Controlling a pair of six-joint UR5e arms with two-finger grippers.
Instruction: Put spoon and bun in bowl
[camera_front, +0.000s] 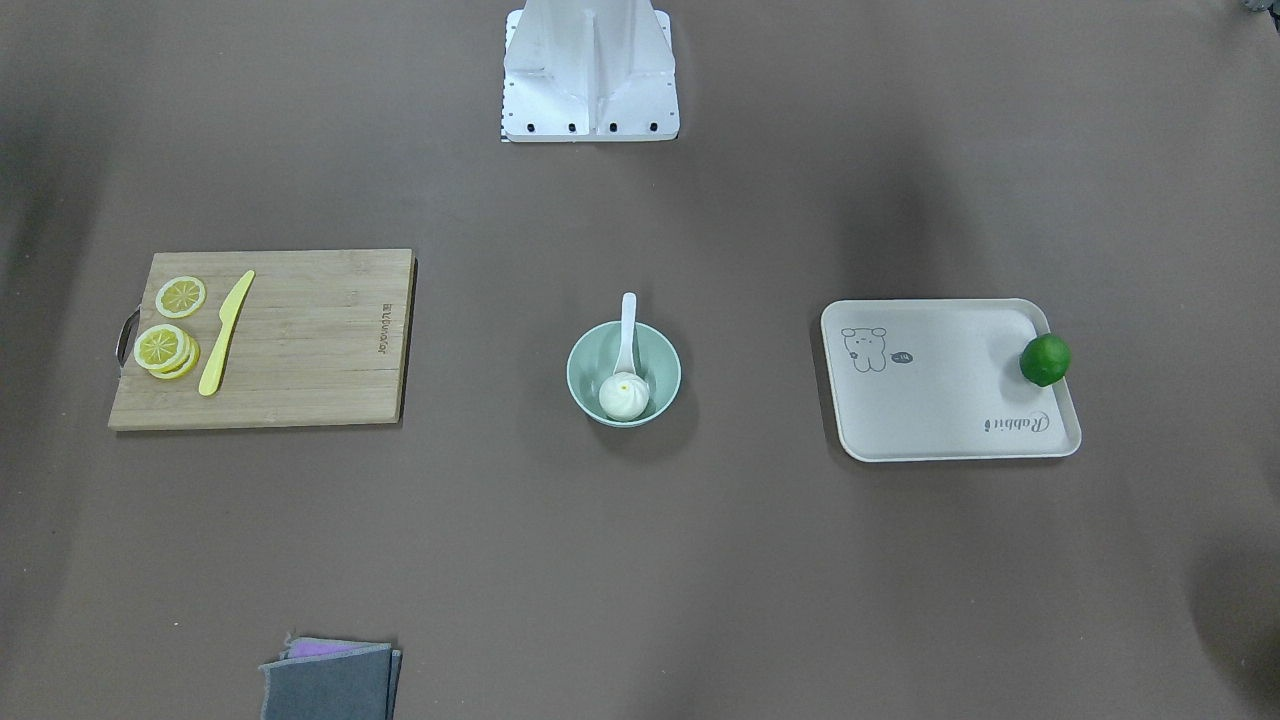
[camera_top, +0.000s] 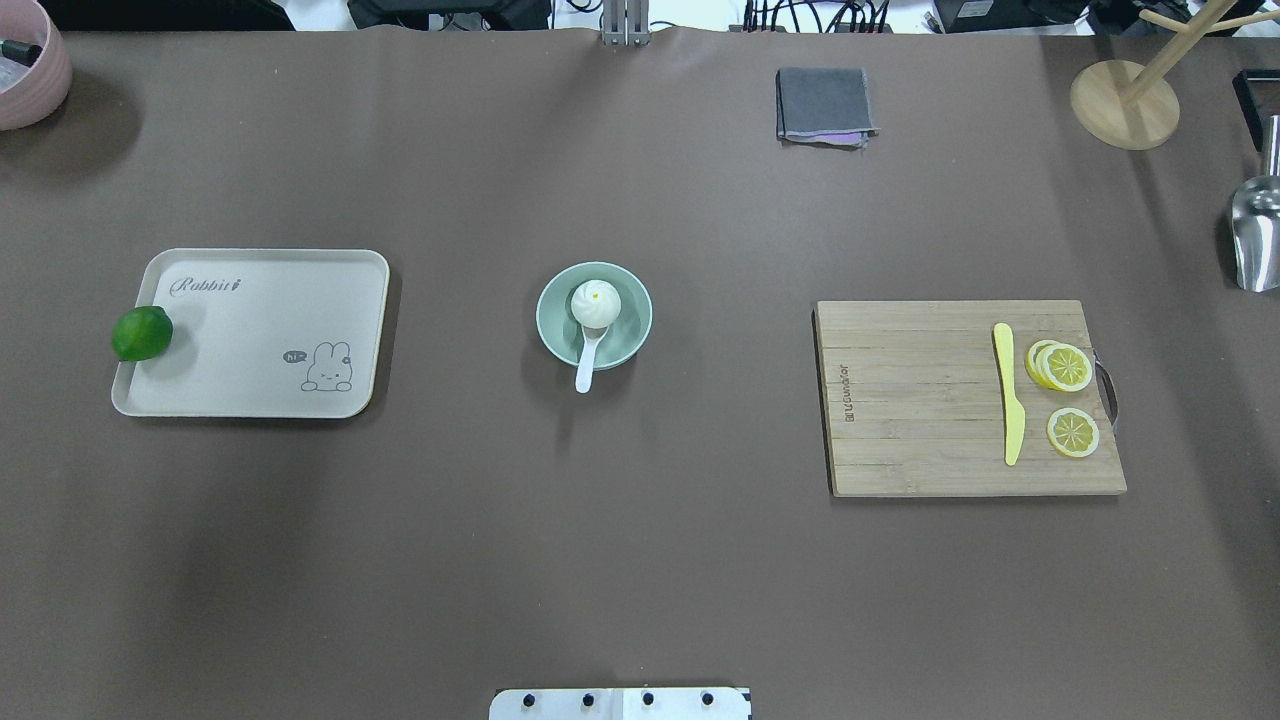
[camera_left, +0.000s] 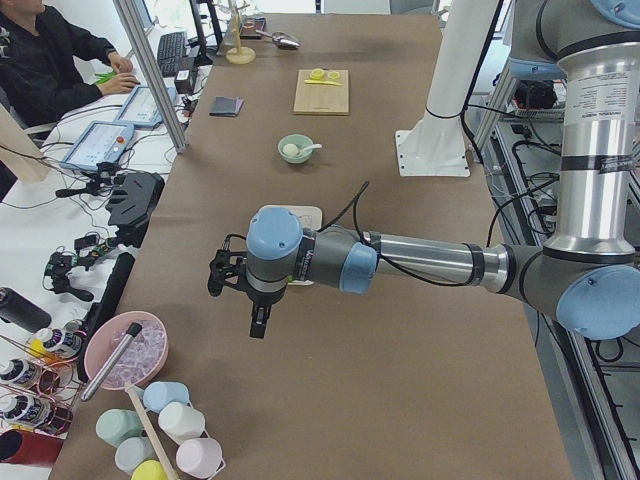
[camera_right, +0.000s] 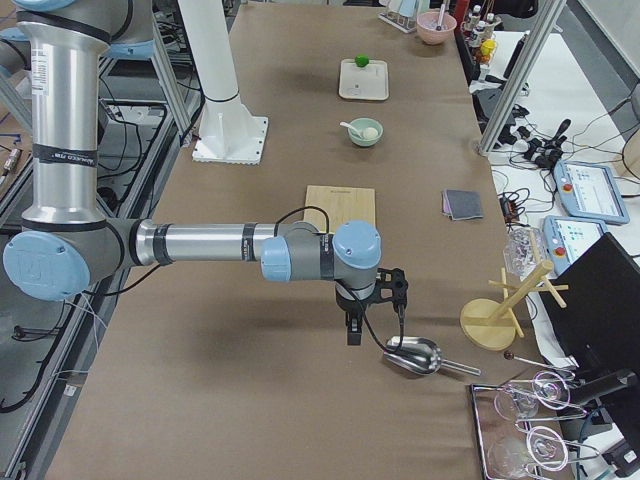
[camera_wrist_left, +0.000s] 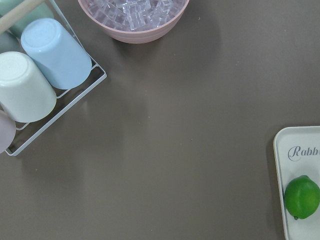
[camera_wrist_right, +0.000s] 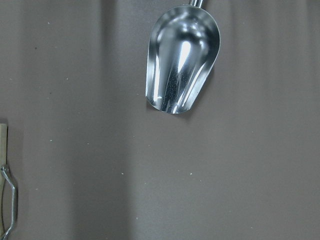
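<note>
Exterior left view catches the left gripper (camera_left: 257, 330) hanging over the left end of the table (camera_top: 640, 560), pointing down, near a pink bowl of ice (camera_wrist_left: 134, 35) and some pastel cups (camera_left: 183, 420); whether its jaws are open or closed cannot be told from this side angle. Moving rightward in the overhead view, a green lime (camera_top: 141, 333) sits at the left edge of a beige tray (camera_top: 260, 340) printed with a rabbit and the word "Rabbit". At the table's centre, well apart from the tray, stands the mint-green bowl (camera_top: 641, 312), with both task items in it. The white bun (camera_top: 595, 302) rests inside toward the far side, pleated top up. The white spoon (camera_top: 586, 362) lies with its scoop in the bowl, touching the bun, and its handle leans out over the near rim toward the robot's base. Farther right, toward the far edge, lies a folded grey cloth (camera_top: 822, 103). Right of the bowl is a wooden cutting board (camera_top: 920, 400) carrying a yellow plastic knife (camera_top: 1010, 393) and, beside it, yellow lemon slices (camera_top: 1065, 368). At the right end are a wooden stand (camera_top: 1125, 100) and a shiny metal scoop (camera_top: 1258, 235). The exterior right view shows the right gripper (camera_right: 352, 338) hanging above the table just beside that scoop, pointing down; the state of its jaws cannot be told either.
</note>
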